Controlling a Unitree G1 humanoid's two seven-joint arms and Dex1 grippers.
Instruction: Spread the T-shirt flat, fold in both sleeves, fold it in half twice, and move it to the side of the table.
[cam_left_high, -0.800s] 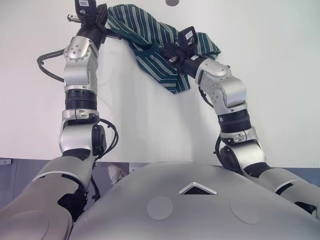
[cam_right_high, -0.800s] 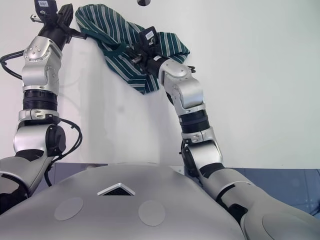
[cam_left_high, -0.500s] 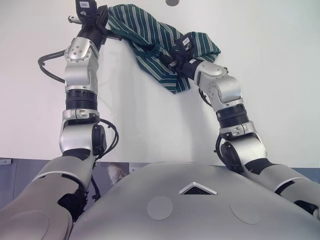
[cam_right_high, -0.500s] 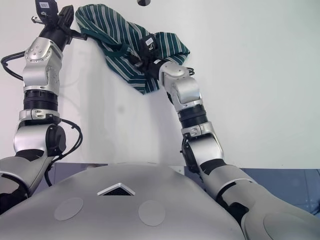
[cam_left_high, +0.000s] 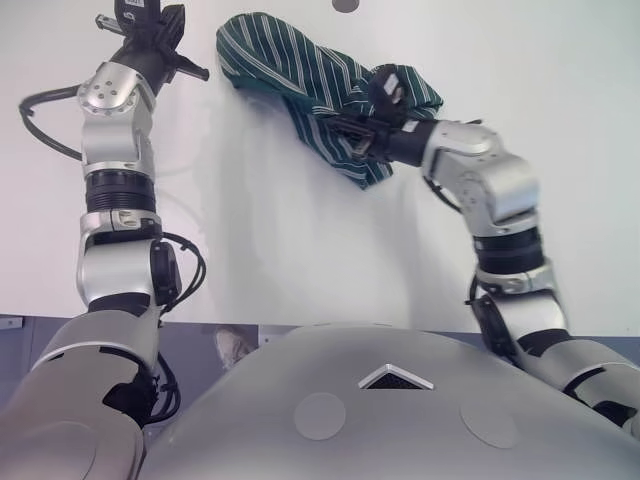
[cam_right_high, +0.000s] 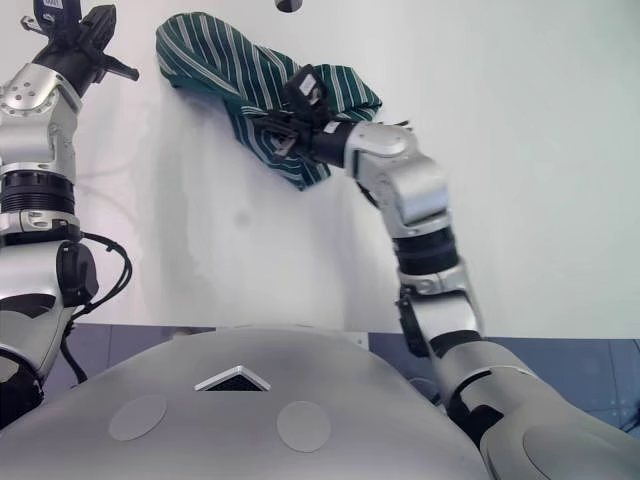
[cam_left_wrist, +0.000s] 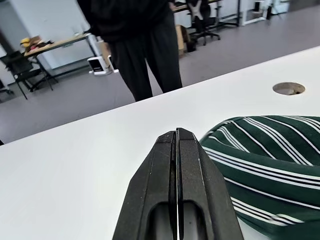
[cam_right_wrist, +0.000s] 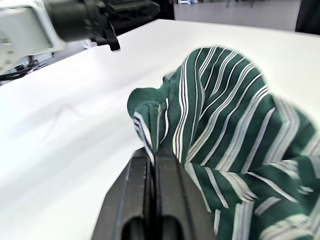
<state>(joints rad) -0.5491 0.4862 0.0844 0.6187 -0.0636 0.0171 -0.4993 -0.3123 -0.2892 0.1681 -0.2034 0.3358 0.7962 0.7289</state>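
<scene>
Green white-striped T-shirt (cam_left_high: 292, 70) bunched on table (cam_left_high: 300, 250); right tool (cam_right_wrist: 152, 155) pinching its fold; left tool (cam_left_wrist: 176, 137) closed, empty.

We see the T-shirt (cam_left_high: 300, 75) as soft, matt cloth, its striped weave rumpled into loose folds. The desk (cam_left_high: 300, 230) beneath it looks smooth, hard and white, with only a faint sheen. The left gripper (cam_left_wrist: 176, 134) and right gripper (cam_right_wrist: 151, 154) look like black plastic, smooth and satin.

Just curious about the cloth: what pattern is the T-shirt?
The T-shirt is dark green with thin white stripes, clearest in the right wrist view.
</scene>
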